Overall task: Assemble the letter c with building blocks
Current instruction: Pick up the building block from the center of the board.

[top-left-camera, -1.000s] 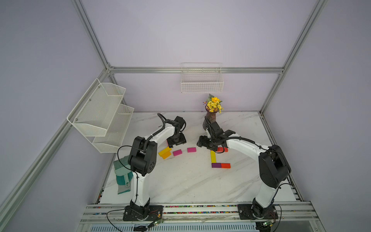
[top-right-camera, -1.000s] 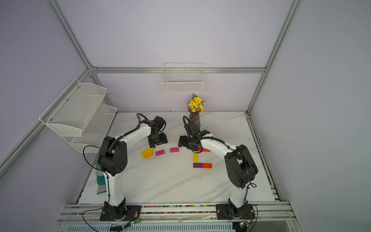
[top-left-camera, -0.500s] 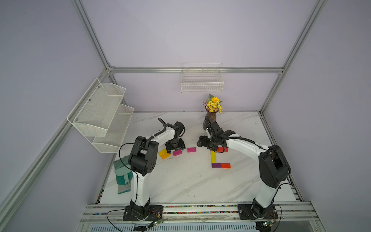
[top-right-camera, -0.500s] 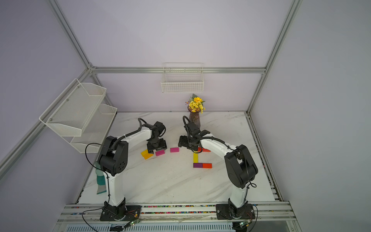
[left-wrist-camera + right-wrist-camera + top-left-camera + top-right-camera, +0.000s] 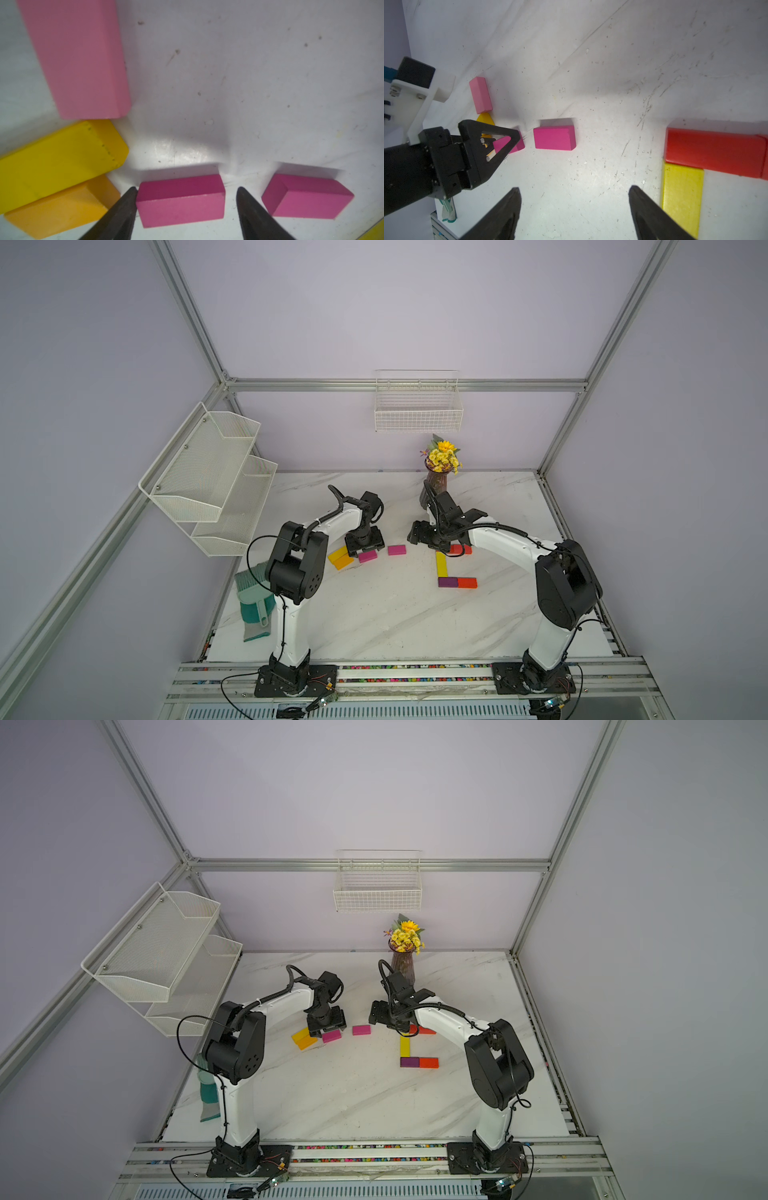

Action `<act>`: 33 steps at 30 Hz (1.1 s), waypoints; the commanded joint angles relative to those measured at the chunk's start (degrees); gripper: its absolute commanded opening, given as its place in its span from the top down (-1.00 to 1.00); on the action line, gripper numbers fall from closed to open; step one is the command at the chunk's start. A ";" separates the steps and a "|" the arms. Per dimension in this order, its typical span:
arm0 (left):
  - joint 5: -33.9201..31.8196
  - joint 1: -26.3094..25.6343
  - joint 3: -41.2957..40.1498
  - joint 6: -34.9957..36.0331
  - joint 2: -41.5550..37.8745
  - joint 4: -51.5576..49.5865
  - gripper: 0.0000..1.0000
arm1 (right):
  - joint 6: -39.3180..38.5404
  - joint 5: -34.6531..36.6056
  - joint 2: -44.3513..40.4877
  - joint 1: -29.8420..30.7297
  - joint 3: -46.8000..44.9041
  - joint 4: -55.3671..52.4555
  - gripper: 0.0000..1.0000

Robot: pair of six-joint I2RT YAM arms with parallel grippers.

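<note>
My left gripper (image 5: 365, 548) (image 5: 186, 189) is low over the table, open, straddling a magenta block (image 5: 180, 199) (image 5: 368, 556). One finger touches the block's end; the other stands a small gap off. A second magenta block (image 5: 307, 197) (image 5: 396, 549) lies just beside it. A yellow block (image 5: 58, 160) (image 5: 337, 554), an orange block (image 5: 62, 209) and a pink block (image 5: 79, 58) lie close by. To the right, a long yellow block (image 5: 441, 564) joins red blocks (image 5: 716, 151) at its far end and a purple block (image 5: 447, 582) with a red-orange block (image 5: 467, 582) at its near end. My right gripper (image 5: 424, 536) (image 5: 574, 188) hovers open and empty beside that yellow block.
A vase of yellow flowers (image 5: 436, 485) stands behind the right gripper. A white mesh rack (image 5: 216, 481) hangs on the left wall and a wire basket (image 5: 417, 410) on the back wall. A teal brush and dustpan (image 5: 253, 601) lie at the table's left edge.
The left gripper has come forward and down from behind the blocks onto the magenta block, its jaws still open. The right arm has not moved.
</note>
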 commanded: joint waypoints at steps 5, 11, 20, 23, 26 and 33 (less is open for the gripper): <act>-0.55 -0.20 0.75 1.84 0.07 -2.05 -0.49 | 0.73 0.40 0.69 -0.28 0.66 0.53 -0.67; -2.74 -0.79 1.43 2.07 0.60 -4.61 -0.47 | 0.90 0.40 0.94 -0.28 0.70 0.71 -0.67; -3.14 -1.30 2.50 1.98 1.65 -4.83 -0.41 | 1.04 0.49 0.93 -0.24 0.83 0.67 -0.67; -3.00 -1.39 2.69 1.99 2.06 -4.43 -0.33 | 1.08 0.62 0.76 -0.28 0.72 0.47 -0.67; -2.61 -1.39 2.86 2.31 2.17 -3.71 -0.22 | 1.08 0.75 0.56 -0.27 0.53 0.36 -0.67; -2.73 -1.39 5.51 5.43 1.77 -2.76 -0.07 | 1.08 0.84 0.15 -0.28 0.02 0.36 -0.67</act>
